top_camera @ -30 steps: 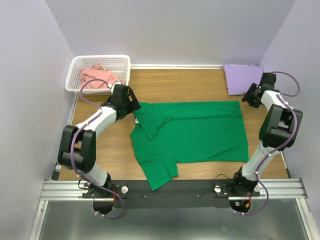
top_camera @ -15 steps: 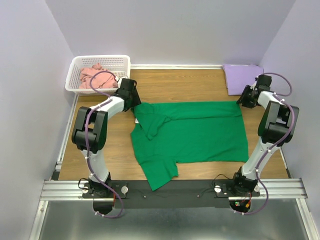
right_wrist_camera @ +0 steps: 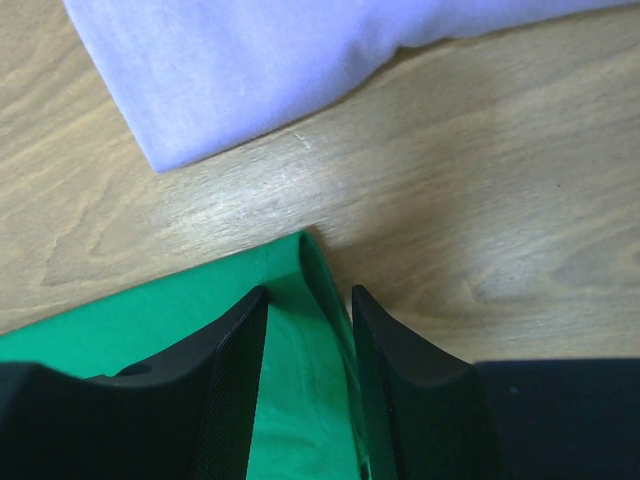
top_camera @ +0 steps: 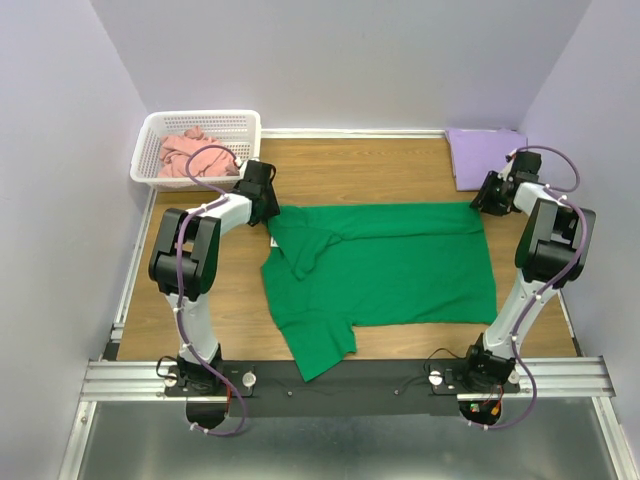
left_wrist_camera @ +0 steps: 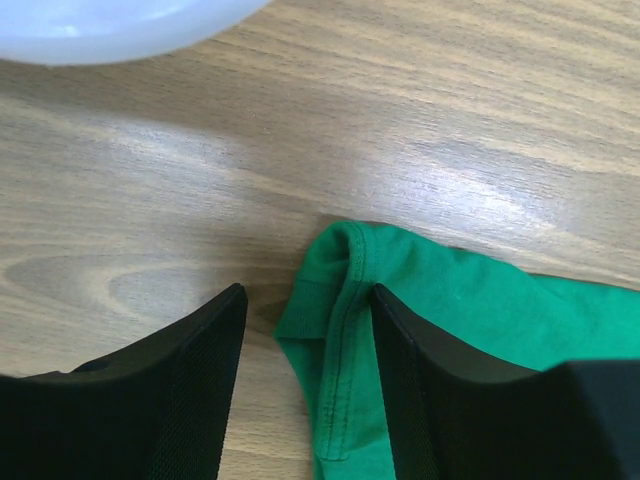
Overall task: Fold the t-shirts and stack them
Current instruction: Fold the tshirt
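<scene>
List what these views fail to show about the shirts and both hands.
Top view: fingers of the left hand and right hand hidden under their own wrists.
Right wrist view: part of the green t-shirt; the fingers hide it.
Top view: pink t-shirt, lower part behind the basket wall.
Right wrist view: lavender t-shirt, cut by the top edge.
Left wrist view: blurred white shape at the top edge, unidentifiable.

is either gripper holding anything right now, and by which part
Left gripper is open astride a corner of the bright green cloth t-shirt, not gripping. Right gripper straddles another corner; it is part open, not pinching.
</scene>
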